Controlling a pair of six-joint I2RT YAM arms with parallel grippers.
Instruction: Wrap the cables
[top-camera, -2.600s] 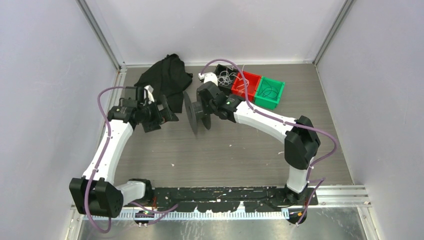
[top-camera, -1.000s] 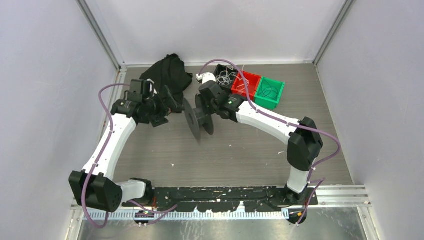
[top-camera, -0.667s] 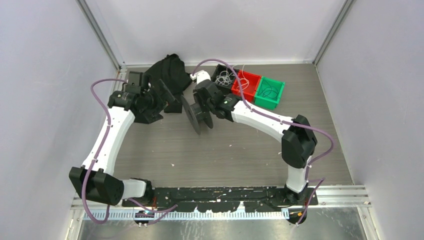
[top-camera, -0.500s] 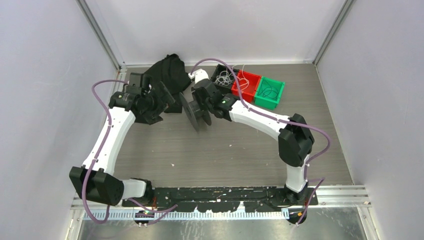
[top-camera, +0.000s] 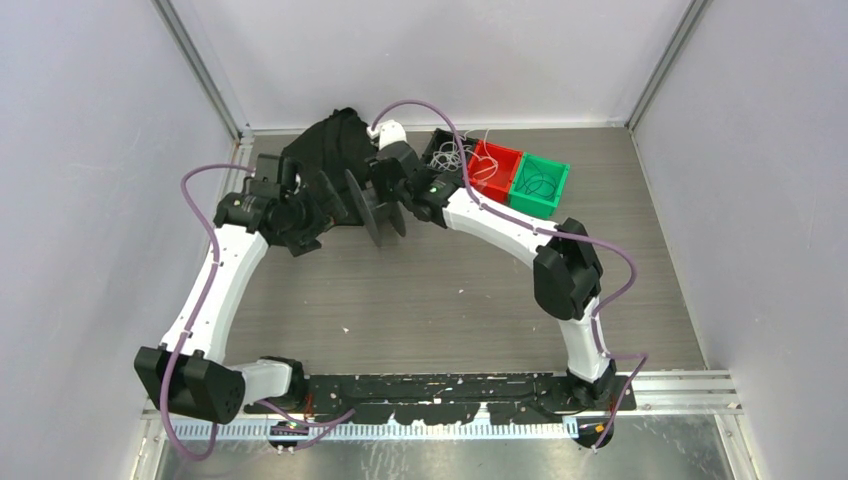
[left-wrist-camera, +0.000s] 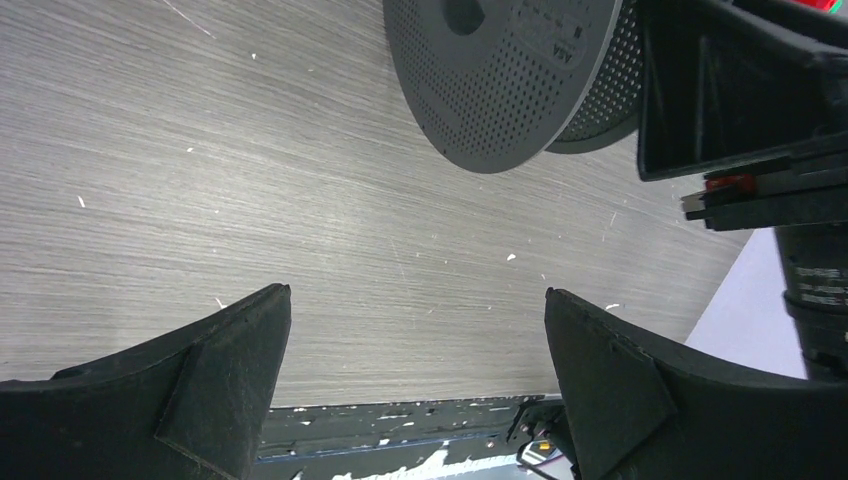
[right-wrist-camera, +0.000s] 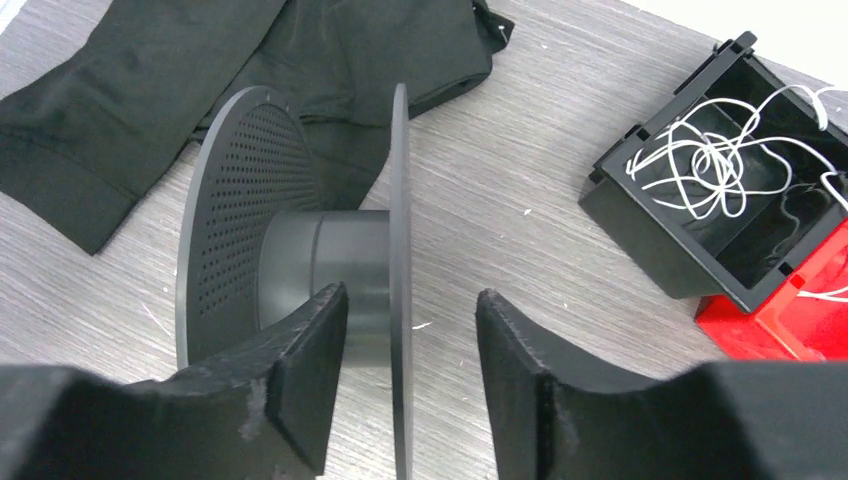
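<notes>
From above, the grey spool (top-camera: 368, 205) is standing on its edge at about 11 o'clock on the table (top-camera: 450, 310). Its middle bar is running from 9 o'clock to 3 o'clock. The left gripper (top-camera: 322, 213) is waiting at its 9 o'clock side, and the right gripper (top-camera: 388, 192) is sitting at its 3 o'clock side. The cables (top-camera: 455, 155) are lying in the black bin (top-camera: 437, 142) at 12 o'clock, beside the red bin (top-camera: 497, 172).

In the left wrist view, the left gripper (left-wrist-camera: 415, 300) is standing wide apart with nothing in it. The spool (left-wrist-camera: 500, 80) is showing at 12 o'clock.

In the right wrist view, the right gripper (right-wrist-camera: 412, 298) is standing apart, one finger on each side of the near round plate of the spool (right-wrist-camera: 320, 265), not pinching it. The cables (right-wrist-camera: 710, 160) are sitting at 2 o'clock in the black bin (right-wrist-camera: 650, 225), in a curly tangle. They are not pointing any one way, so I cannot tell a long line.

I think the spool is being set in place and no cable is on it yet. Next, one gripper needs to pick a thin cable end and bring it to the middle bar.
</notes>
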